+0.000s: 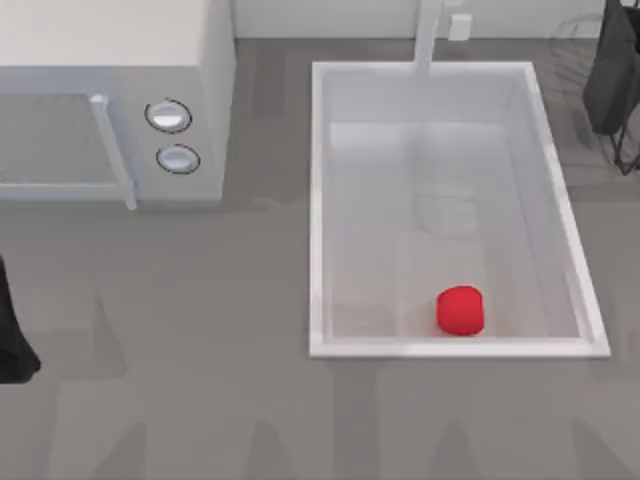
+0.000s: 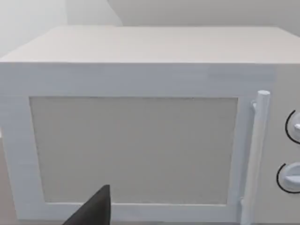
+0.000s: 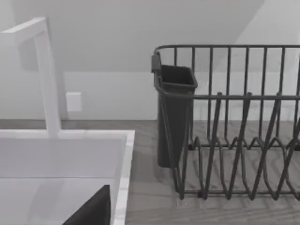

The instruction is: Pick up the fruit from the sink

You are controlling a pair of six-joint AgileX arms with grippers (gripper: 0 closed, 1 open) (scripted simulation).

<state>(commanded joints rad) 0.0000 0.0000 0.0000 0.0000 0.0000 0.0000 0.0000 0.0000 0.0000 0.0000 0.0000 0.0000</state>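
The fruit (image 1: 460,310) is a small red roundish object lying on the floor of the sink (image 1: 320,200), close to the basin's near wall and right of its middle. The sink is a deep white rectangular basin with a thick rim and a white faucet (image 1: 428,35) at its far side. My left arm (image 1: 15,330) is a dark shape at the table's left edge, far from the sink. A dark part of my left gripper (image 2: 91,208) faces the microwave door. A dark part of my right gripper (image 3: 91,208) overlaps the sink only in the right wrist view.
A white microwave (image 1: 110,100) with two round knobs (image 1: 168,116) and a bar handle stands at the back left. A dark wire dish rack (image 3: 243,140) with a dark cup holder (image 3: 172,112) stands right of the sink, at the back right (image 1: 612,80). Grey tabletop lies in front.
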